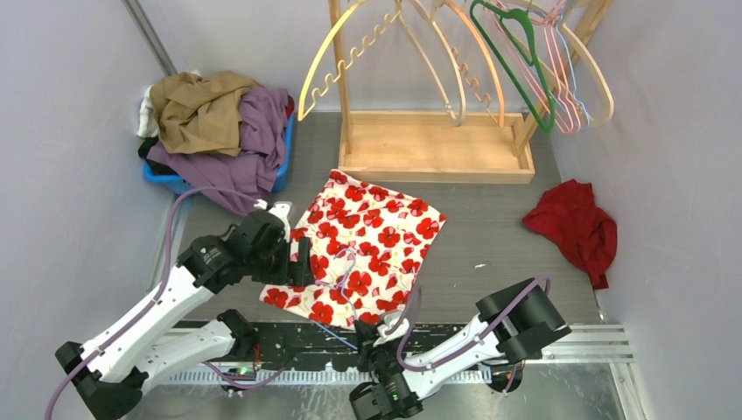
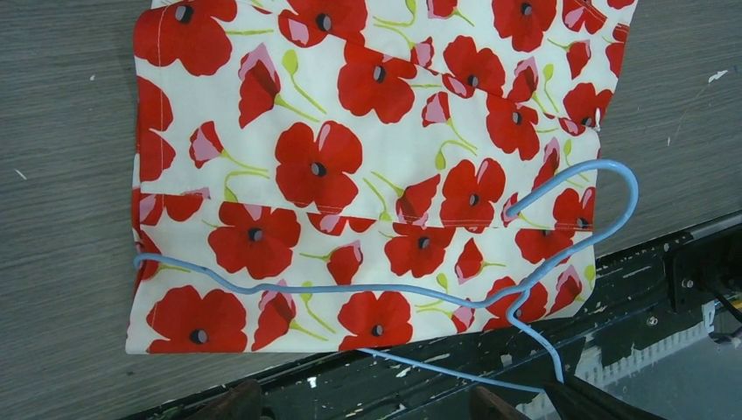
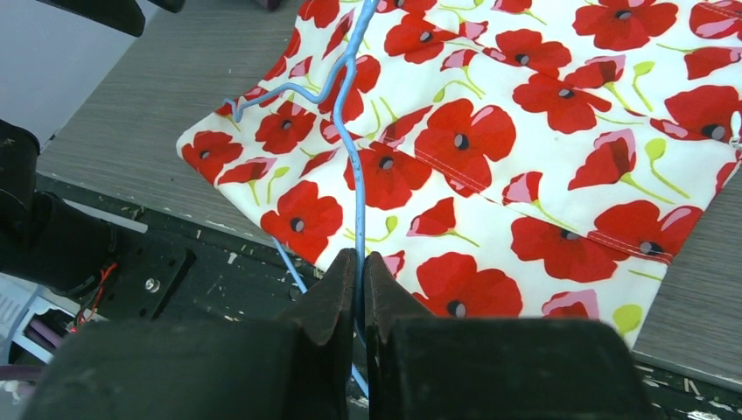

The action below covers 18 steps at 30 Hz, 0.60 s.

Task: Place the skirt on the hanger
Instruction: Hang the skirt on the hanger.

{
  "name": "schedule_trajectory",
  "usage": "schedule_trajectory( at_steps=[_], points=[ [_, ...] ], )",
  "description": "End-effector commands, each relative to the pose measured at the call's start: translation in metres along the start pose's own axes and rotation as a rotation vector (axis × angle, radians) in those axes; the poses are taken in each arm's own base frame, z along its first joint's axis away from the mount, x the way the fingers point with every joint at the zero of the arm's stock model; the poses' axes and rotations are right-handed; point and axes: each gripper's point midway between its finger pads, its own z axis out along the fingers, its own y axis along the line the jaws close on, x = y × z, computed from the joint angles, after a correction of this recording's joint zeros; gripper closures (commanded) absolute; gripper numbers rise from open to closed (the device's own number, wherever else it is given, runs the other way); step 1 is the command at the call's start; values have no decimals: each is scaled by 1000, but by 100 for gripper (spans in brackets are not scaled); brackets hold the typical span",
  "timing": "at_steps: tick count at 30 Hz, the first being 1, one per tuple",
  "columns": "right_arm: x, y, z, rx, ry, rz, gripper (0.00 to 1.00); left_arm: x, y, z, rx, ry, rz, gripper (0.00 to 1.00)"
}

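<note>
The skirt, white with red poppies, lies flat on the table in front of the arms. A thin blue wire hanger rests on its near edge, with the hook curling over the fabric. My right gripper is shut on the hanger's wire just past the skirt's near hem, and in the top view the right gripper sits over the black rail. My left gripper hovers at the skirt's left edge. It is open, with only its fingertips showing and nothing between them.
A wooden rack hung with several hangers stands at the back. A blue basket piled with clothes sits at the back left. A red garment lies at the right. A black rail runs along the near edge.
</note>
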Motion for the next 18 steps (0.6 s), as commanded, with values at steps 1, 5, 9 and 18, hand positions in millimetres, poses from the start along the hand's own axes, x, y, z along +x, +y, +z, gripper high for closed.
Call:
schedule_trajectory(
  at_steps=[1,5,9,18],
  points=[
    [-29,0,3,-4,-100,5,99,-7,-10,-1,44,-34,0,16],
    [-35,-17,12,30,-113,-6,99,-8,-11,-2,47,-38,-1,16],
    [-34,-39,16,39,-108,-7,99,-9,-13,-4,51,-40,3,16],
    [6,-30,27,22,-45,-176,99,-7,-13,-2,50,-30,5,16]
  ],
)
